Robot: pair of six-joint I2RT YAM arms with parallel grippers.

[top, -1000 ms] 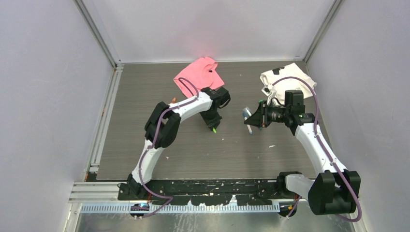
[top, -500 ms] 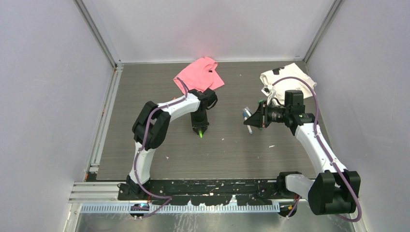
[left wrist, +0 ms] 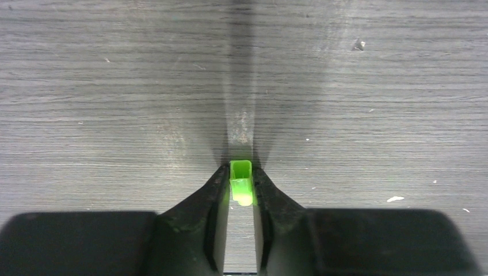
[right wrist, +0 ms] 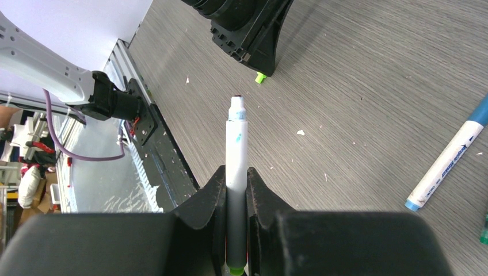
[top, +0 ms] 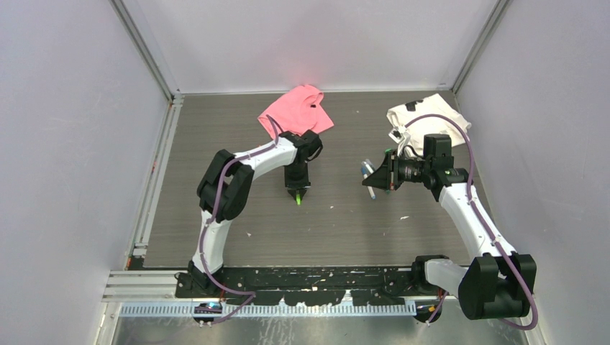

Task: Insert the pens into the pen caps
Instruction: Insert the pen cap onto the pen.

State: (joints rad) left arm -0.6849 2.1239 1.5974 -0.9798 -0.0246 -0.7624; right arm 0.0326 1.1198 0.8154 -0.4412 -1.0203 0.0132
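My left gripper [left wrist: 241, 172] is shut on a bright green pen cap [left wrist: 241, 181], its open end facing away from the table just below; cap and gripper also show in the top view [top: 298, 197] and the right wrist view [right wrist: 260, 77]. My right gripper [right wrist: 235, 172] is shut on a white-bodied pen [right wrist: 236, 144] with a dark uncapped tip and green tail end, held above the table and pointing toward the left arm. In the top view the right gripper [top: 370, 176] sits to the right of the left one. A white pen with blue cap [right wrist: 446, 160] lies on the table.
A pink cloth [top: 296, 109] lies at the back centre and a white cloth [top: 424, 118] at the back right. A dark green pen end [right wrist: 484, 228] shows at the right edge of the right wrist view. White specks dot the wood table [top: 345, 223].
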